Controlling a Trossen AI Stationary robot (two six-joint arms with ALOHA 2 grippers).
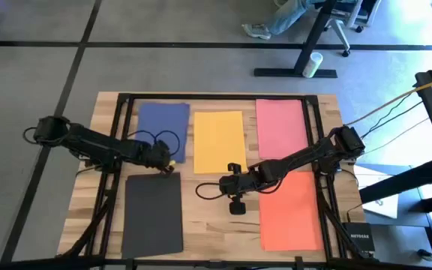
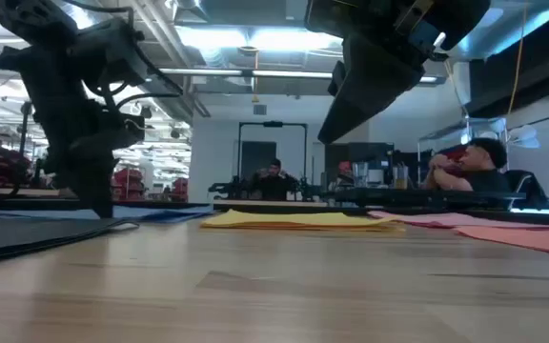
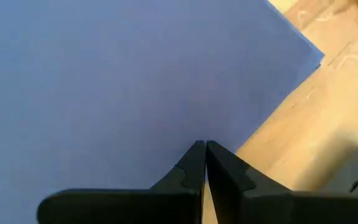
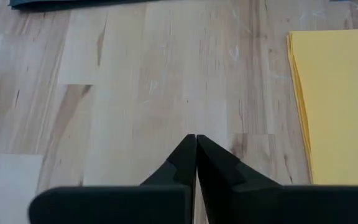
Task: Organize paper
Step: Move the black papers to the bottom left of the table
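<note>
left gripper (image 3: 202, 163) closed at blue paper (image 1: 163, 124) edge, right gripper (image 4: 195, 158) closed over bare table (image 4: 135, 93)

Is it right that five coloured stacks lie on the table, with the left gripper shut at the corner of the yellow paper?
Not quite. The left gripper is shut at the corner of the navy blue paper, not the yellow paper, as the left wrist view shows. The high view confirms five coloured stacks on the table.

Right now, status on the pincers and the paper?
Left pincer shut, at the blue sheet edge. Right pincer shut, empty, over bare table. Five sheets lie apart, unstacked. Nothing in the way.
</note>
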